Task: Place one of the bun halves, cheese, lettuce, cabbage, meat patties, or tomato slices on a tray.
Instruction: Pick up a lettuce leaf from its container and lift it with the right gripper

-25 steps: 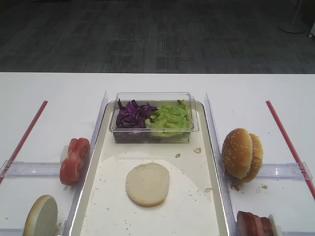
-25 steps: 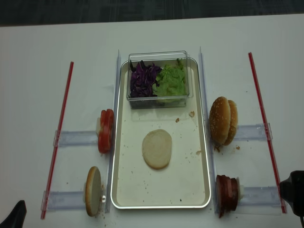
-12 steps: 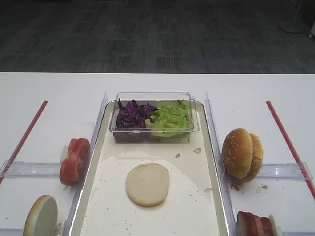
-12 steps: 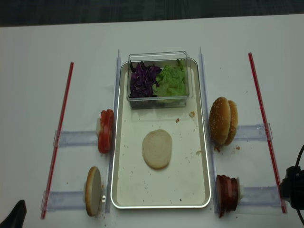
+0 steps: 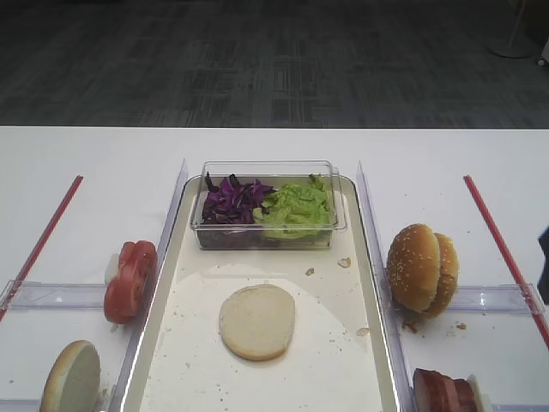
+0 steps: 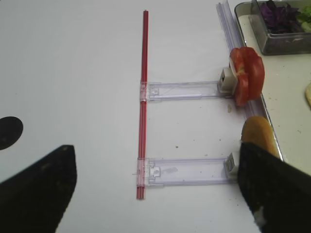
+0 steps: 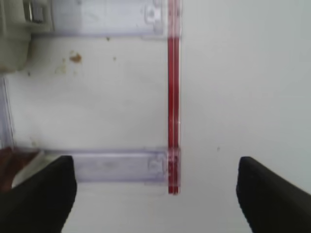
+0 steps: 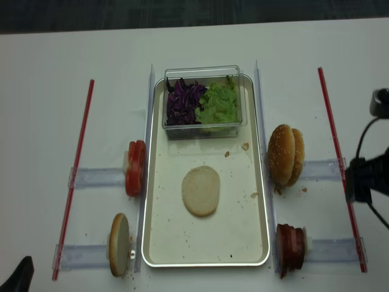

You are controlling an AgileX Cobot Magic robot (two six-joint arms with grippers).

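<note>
White tabletop held the tray (image 8: 155, 243) with one pale bun half (image 8: 201, 190) already flat inside, seemingly a base, while both grippers, right (image 7: 155, 189) and left (image 6: 155, 187), hung spread and empty.

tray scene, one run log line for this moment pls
tray: one flat bun half | right hand: open, empty, above table right of tray | left hand: open, empty
</note>
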